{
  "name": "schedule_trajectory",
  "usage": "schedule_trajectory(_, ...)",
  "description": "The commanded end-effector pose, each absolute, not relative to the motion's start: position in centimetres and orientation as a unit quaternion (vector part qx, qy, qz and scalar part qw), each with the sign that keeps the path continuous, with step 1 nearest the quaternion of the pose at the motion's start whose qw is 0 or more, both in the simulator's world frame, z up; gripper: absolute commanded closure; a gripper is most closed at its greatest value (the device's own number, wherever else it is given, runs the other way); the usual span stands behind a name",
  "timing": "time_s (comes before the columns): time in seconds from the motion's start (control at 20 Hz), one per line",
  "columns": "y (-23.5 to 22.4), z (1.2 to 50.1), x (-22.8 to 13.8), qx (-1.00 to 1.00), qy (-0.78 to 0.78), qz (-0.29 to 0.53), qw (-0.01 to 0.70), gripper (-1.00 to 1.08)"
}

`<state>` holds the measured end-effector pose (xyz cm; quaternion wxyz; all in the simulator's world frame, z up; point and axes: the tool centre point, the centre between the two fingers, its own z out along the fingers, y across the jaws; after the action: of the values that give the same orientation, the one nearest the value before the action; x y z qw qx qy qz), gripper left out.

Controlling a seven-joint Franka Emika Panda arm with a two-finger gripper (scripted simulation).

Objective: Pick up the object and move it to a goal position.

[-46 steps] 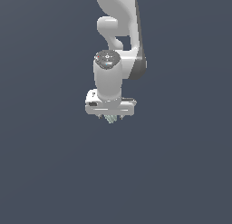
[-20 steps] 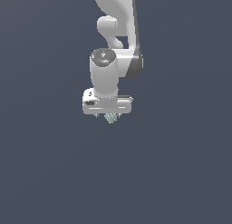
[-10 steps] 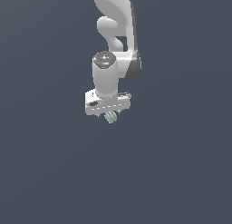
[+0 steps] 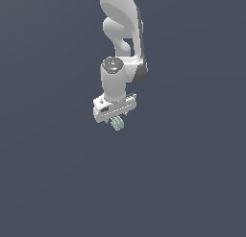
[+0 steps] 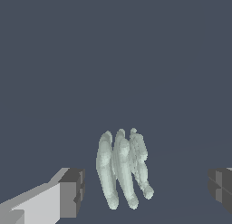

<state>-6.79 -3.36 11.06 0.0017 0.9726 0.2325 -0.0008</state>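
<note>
The object (image 4: 116, 124) is a tiny pale mint-green lump made of three long ridges (image 5: 121, 168). In the exterior view it shows just under the white gripper block (image 4: 114, 108) at the end of the white-grey arm. My gripper (image 5: 145, 191) is open. In the wrist view one dark finger pad (image 5: 71, 192) and the other (image 5: 221, 189) stand on either side of the object, each with a gap to it. The object sits nearer the first pad. Whether it rests on the ground I cannot tell.
Only flat dark blue-grey ground (image 4: 192, 183) surrounds the arm, with nothing else on it in either view. No goal marker shows.
The gripper block has turned about its own axis and now sits skewed in the exterior view. The object has stayed in the same spot beneath it.
</note>
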Motion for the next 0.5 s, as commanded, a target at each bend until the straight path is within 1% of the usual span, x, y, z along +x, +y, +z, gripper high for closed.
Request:
schedule_trajectory(0.0,-3.3,10.6,-7.5,0.966,0.257,0.0,0.001,-0.92)
schedule_trajectory(0.45,-3.1,9.7,-9.0,0.953,0.303,0.0,0.0,-0.92)
